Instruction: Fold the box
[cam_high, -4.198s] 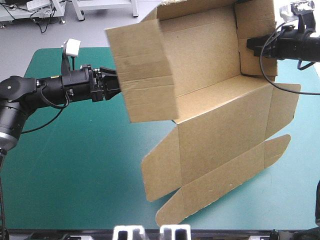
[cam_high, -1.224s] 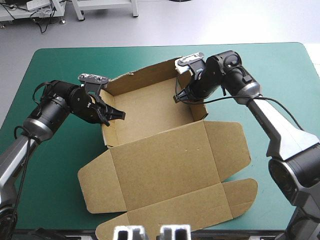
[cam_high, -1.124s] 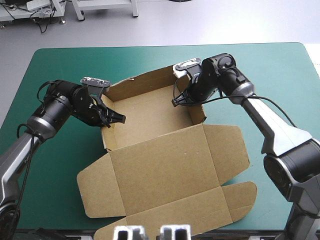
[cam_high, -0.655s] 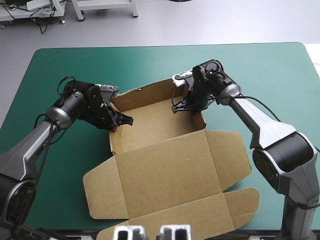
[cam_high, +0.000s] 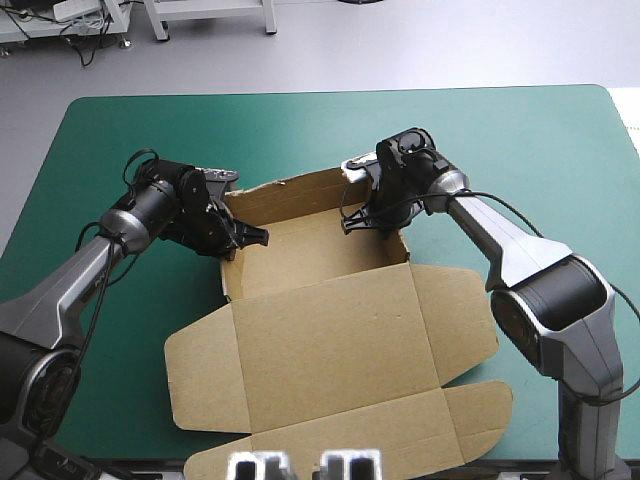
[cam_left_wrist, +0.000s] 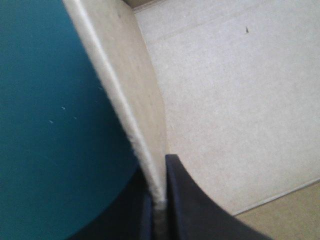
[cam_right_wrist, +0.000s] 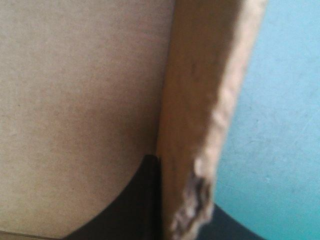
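The box (cam_high: 320, 290) sat in the middle of the teal-green counter (cam_high: 110, 340) as an open tray, its far wall (cam_high: 290, 186) and two side walls raised, while the lid (cam_high: 345, 355) lay flat toward the near edge with its flaps spread out. The left gripper (cam_high: 252, 238) was clamped on the left side wall (cam_high: 225, 270). In the left wrist view its black fingers (cam_left_wrist: 192, 205) were all but closed, with the board's edge between them, one inside the tray and one outside over the cover. The right gripper (cam_high: 350, 222) held the right side wall (cam_high: 398, 242) in the same way, and the right wrist view showed its fingers (cam_right_wrist: 132, 205) pinching that wall (its top edge looked frayed). By my reading, the step in hand was setting and squaring the side walls, with the tray largely formed and the lid untouched. The next move would probably call for both arms to open their grippers and let go of their walls. Each would need to let go gently so the walls did not spring outward and the tray did not slide on the cover.
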